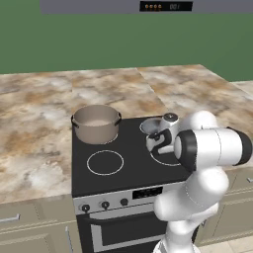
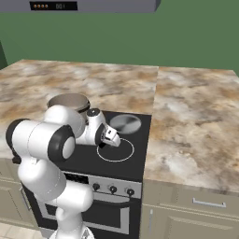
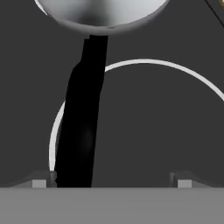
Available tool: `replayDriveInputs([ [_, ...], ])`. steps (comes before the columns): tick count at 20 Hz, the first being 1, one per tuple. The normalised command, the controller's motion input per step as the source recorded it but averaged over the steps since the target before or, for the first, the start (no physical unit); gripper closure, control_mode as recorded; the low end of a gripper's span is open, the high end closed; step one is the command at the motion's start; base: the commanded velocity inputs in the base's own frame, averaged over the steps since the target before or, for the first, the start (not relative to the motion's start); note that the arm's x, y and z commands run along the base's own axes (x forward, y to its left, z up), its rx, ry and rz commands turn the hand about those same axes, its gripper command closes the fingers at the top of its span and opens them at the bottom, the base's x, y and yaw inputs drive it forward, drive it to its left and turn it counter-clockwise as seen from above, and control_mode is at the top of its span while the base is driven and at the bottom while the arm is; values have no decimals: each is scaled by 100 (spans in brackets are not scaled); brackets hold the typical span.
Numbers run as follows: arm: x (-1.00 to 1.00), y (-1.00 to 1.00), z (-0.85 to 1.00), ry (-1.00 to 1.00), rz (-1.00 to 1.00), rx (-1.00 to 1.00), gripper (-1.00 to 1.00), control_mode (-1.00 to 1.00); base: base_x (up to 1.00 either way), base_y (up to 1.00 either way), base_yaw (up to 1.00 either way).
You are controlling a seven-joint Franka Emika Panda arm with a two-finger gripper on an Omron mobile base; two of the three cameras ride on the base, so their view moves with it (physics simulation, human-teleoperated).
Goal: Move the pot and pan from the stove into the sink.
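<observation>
Marbled brown counter (image 1: 39, 123) against a green wall surrounds the black stove (image 1: 123, 163). The pot (image 1: 96, 123) sits rear-left, the pan (image 2: 125, 124) rear-right. Hand view: claw (image 3: 111, 179) open, pan handle (image 3: 81, 122) beside one fingertip.

The wide brownish-grey metal pot (image 1: 96, 123) stands upright on the black glass stove's (image 1: 126, 165) rear left burner. The small shallow silver pan (image 2: 125, 124) sits at rear right, its long black handle (image 3: 82, 118) lying across a white burner ring.
</observation>
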Motion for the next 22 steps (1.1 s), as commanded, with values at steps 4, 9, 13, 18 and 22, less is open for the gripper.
replayDriveInputs([
  [4, 16, 3, 5, 0, -4, 1, -100, -100, 0, 0, 0],
  [9, 34, 16, -13, 0, -3, -1, -100, -100, 0, 0, 0],
  [13, 31, 11, -10, 0, -4, 0, -100, -100, 0, 0, 0],
  [18, 16, 2, -25, 0, -2, 0, -100, -100, 0, 0, 0],
  [22, 0, -7, -44, 0, 0, 0, -100, -100, 0, 0, 0],
])
